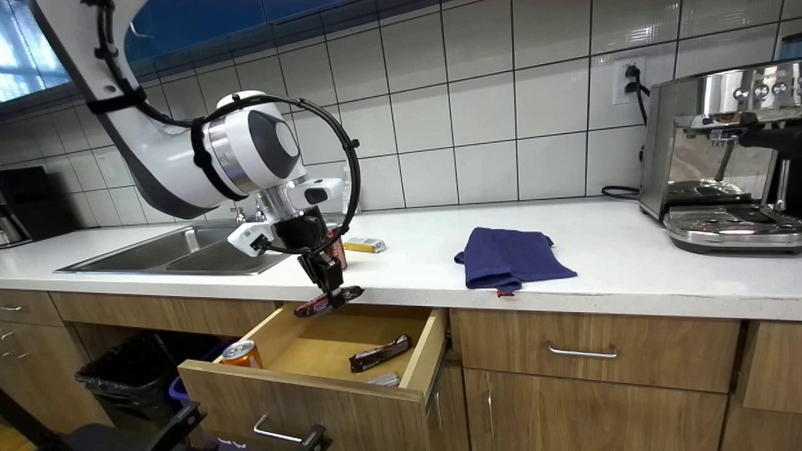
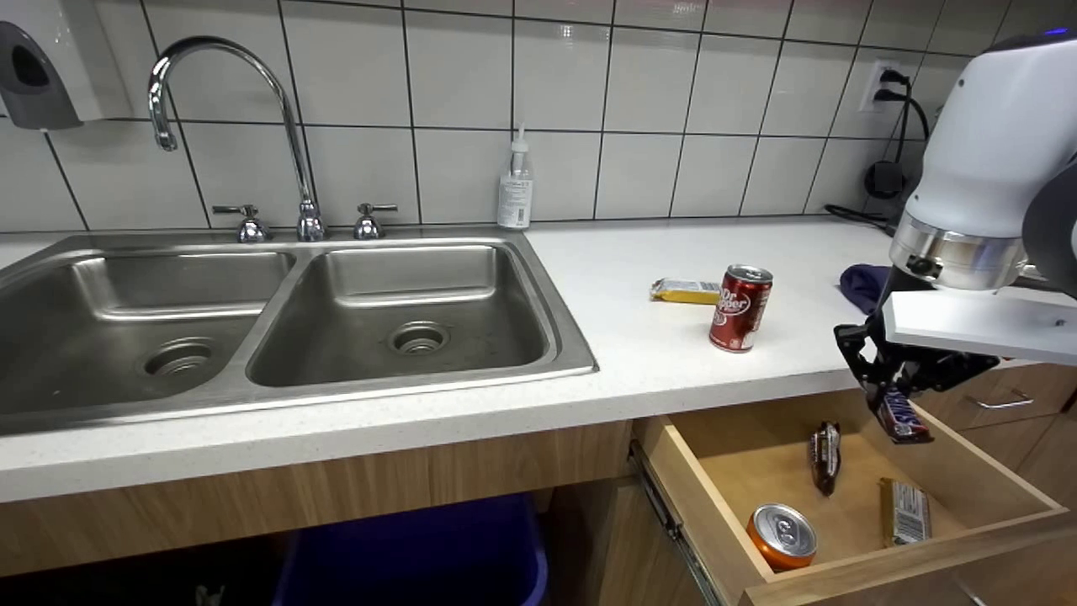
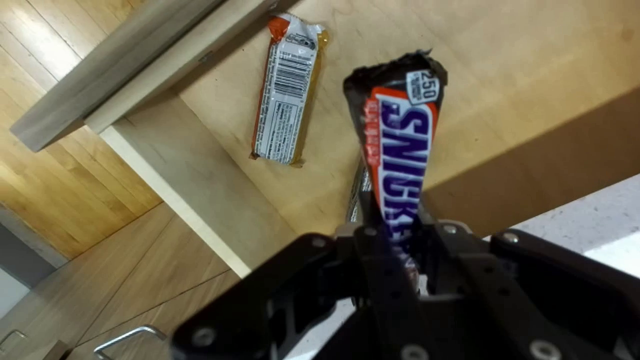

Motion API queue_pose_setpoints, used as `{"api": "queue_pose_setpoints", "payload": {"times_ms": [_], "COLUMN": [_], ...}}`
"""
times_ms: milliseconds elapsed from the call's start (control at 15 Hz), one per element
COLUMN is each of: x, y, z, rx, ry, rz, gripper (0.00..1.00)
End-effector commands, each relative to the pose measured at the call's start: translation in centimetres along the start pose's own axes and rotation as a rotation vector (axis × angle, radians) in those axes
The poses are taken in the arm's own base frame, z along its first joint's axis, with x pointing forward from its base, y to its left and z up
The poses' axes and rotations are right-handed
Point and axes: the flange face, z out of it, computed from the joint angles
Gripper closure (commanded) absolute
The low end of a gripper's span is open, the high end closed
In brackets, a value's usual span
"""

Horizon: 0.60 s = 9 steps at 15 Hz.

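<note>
My gripper [image 1: 335, 297] is shut on a Snickers bar [image 3: 402, 145] in a dark wrapper. The bar [image 2: 905, 421] is held above the open wooden drawer [image 1: 301, 385], and its far end points away from the fingers in the wrist view. Inside the drawer lie a dark brown wrapped bar [image 1: 380, 354], a bar with a barcode label [image 3: 286, 90] and an orange can [image 2: 782, 536]. In the wrist view the brown bar is mostly hidden behind the held bar. The gripper [image 2: 893, 389] touches neither the drawer nor the things in it.
On the white counter [image 2: 623, 370] stand a red Dr Pepper can [image 2: 740, 308], a yellow wrapped bar [image 2: 686, 291] and a soap bottle [image 2: 515, 189]. A blue cloth [image 1: 510, 257] and a coffee machine [image 1: 733, 156] are further along. A double sink [image 2: 580, 358] and a black-lined bin [image 1: 135, 369] are nearby.
</note>
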Motion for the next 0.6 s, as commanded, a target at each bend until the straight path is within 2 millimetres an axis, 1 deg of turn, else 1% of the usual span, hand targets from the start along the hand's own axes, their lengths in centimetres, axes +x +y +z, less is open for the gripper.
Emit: {"api": "queue_pose_setpoints", "payload": {"times_ms": [0, 533], "x": [-0.3, 0.0], "y": [-0.3, -1.2], "z": [0.6, 2.8], "rx": [-0.014, -0.027], "ry": [0.004, -0.01], "rz": [0.022, 0.032], "gripper": [0.96, 0.96]}}
